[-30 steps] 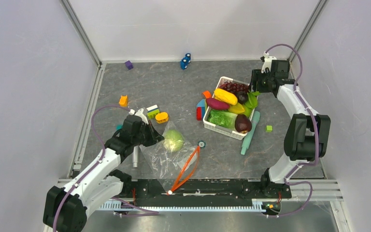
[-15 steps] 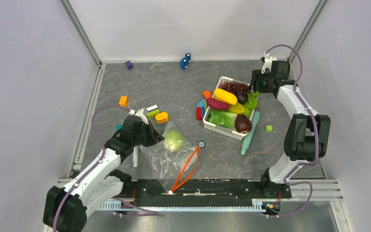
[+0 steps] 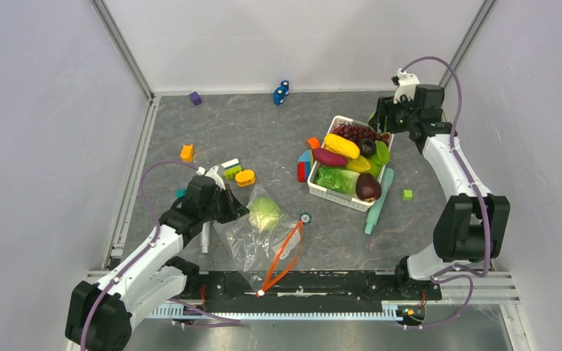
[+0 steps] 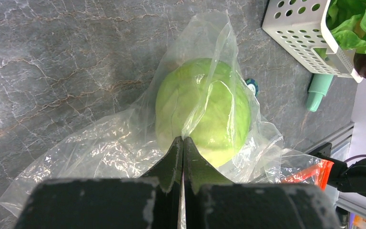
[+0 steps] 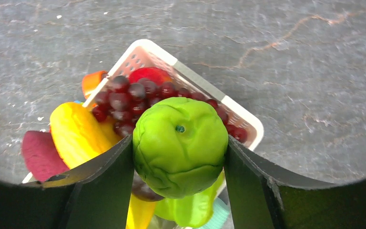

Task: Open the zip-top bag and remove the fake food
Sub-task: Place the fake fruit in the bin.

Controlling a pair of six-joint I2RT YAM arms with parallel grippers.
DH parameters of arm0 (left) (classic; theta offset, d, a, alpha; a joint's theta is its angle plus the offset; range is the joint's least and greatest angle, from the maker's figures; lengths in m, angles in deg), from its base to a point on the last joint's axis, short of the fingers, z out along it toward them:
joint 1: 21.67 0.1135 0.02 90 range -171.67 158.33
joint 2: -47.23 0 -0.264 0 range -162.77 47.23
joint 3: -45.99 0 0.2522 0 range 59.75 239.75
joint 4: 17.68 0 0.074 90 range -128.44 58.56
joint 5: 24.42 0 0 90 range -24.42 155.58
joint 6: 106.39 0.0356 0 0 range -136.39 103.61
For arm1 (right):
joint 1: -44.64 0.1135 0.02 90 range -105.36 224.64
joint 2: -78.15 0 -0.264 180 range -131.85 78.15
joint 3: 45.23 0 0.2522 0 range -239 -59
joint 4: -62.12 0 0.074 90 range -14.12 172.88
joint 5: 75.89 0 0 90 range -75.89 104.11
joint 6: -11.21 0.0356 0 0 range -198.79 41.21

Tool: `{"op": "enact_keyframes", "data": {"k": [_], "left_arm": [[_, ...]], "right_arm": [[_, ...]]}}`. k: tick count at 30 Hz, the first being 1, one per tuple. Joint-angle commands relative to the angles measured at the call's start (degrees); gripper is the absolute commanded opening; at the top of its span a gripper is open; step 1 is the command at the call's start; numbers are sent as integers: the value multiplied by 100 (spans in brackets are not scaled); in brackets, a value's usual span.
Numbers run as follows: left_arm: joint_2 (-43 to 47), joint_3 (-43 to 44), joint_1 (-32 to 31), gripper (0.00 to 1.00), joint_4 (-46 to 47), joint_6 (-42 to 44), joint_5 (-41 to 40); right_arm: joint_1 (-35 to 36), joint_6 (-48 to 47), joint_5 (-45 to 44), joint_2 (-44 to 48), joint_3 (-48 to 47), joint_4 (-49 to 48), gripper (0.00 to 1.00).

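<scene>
The clear zip-top bag (image 3: pixel 252 238) lies crumpled near the table's front, its red-orange zipper strip (image 3: pixel 282 256) trailing toward the front rail. A pale green cabbage (image 3: pixel 264 213) sits inside it, under the film (image 4: pixel 100 152). My left gripper (image 4: pixel 183 139) is shut on a fold of the bag's plastic right against the cabbage (image 4: pixel 202 109). Over the far corner of the white basket (image 3: pixel 336 199), my right gripper (image 5: pixel 179 138) is shut on a round green fruit (image 5: pixel 178 157). Yellow corn (image 3: pixel 342 145), a magenta sweet potato (image 3: pixel 328 156) and a dark eggplant (image 3: pixel 368 187) lie in the basket.
Dark red grapes (image 5: pixel 124 98) and lettuce (image 3: pixel 334 178) also fill the basket. A teal stick (image 3: pixel 377 201) lies beside it, with a teal disc (image 3: pixel 305 217) near the bag. Coloured blocks (image 3: pixel 238 174) are scattered left and back. A metal cylinder (image 3: pixel 205 238) lies by my left arm.
My right gripper has lifted and shifted slightly left over the basket's far corner with the green fruit. The bag and cabbage have shifted slightly; the left gripper has stayed shut.
</scene>
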Motion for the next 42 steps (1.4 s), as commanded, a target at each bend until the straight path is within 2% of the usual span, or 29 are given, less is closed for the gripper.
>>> {"op": "enact_keyframes", "data": {"k": [1,5,12,21,32,42], "left_arm": [[-2,-89,-19,3,69,-96,120],[6,-96,-10,3,69,-99,125],[-93,-117,-20,4,226,-147,225],[-89,-91,-14,4,218,-132,323],[10,-137,-18,4,166,-164,335],[25,-132,-19,6,157,-184,338]], "right_arm": [[480,-273,170,292,1,-21,42],[777,-17,-154,742,336,45,42],[896,1540,-1171,1956,1535,-230,45],[890,2050,-2005,2685,2384,18,47],[876,1892,-1502,2681,2752,18,49],[877,1702,-1558,2522,2720,64,66]]}}
